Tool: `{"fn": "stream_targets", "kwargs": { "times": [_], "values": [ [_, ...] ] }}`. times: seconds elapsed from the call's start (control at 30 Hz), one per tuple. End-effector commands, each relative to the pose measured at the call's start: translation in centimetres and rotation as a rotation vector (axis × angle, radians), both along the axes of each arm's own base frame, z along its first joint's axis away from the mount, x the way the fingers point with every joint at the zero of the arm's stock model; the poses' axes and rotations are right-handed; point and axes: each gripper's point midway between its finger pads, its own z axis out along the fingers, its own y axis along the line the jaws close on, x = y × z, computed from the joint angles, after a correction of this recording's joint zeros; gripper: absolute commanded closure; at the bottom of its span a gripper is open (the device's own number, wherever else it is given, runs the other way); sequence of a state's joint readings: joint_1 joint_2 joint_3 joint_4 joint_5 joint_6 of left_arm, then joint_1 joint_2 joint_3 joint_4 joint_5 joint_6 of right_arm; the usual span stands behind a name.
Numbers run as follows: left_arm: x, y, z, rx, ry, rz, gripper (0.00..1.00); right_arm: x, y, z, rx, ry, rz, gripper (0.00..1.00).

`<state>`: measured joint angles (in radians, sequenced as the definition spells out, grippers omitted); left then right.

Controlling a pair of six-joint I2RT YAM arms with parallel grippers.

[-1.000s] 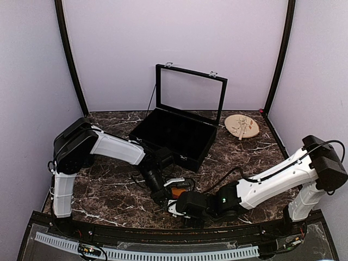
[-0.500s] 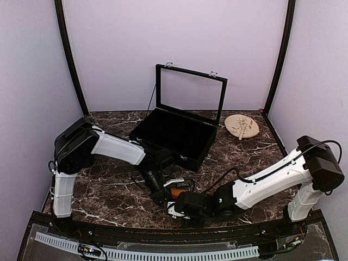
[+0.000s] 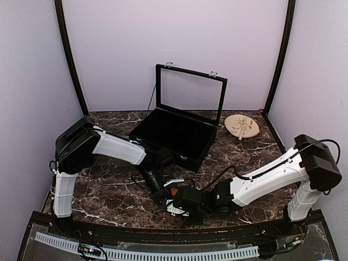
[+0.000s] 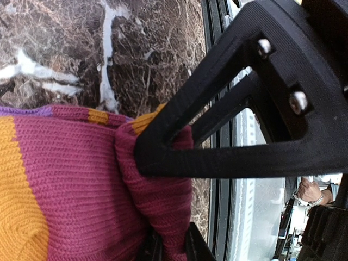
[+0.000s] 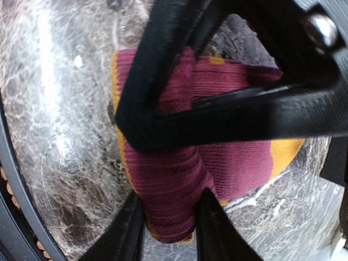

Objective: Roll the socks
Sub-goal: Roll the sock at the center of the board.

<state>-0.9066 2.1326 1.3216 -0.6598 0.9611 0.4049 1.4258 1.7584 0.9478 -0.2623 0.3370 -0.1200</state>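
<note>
Mid near edge: left gripper (image 4: pixel 171 247) and right gripper (image 5: pixel 171 220) both pinch the sock (image 4: pixel 70 179) at its bunched maroon end, its length running toward the far edge.

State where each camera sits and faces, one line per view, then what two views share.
Top external: high behind the bases, facing down and forward over the marble table and open black case; the left arm and right arm meet near the front edge.
Left wrist: on the left arm, looking along the left claw at the striped sock it pinches.
Right wrist: on the right arm, looking along the right claw at the same sock.
Shared: both wrist views show the striped sock on marble.
</note>
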Motion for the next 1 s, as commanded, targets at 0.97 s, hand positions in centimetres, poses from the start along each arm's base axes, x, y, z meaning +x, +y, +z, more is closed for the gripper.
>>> {"fn": "stream_targets", "kwargs": {
  "times": [0.97],
  "values": [
    [3.6, 1.9, 1.2, 0.012, -0.077, 0.174, 0.70, -0.5, -0.7, -1.8, 0.003, 0.254, -0.049, 0.98]
  ]
}}
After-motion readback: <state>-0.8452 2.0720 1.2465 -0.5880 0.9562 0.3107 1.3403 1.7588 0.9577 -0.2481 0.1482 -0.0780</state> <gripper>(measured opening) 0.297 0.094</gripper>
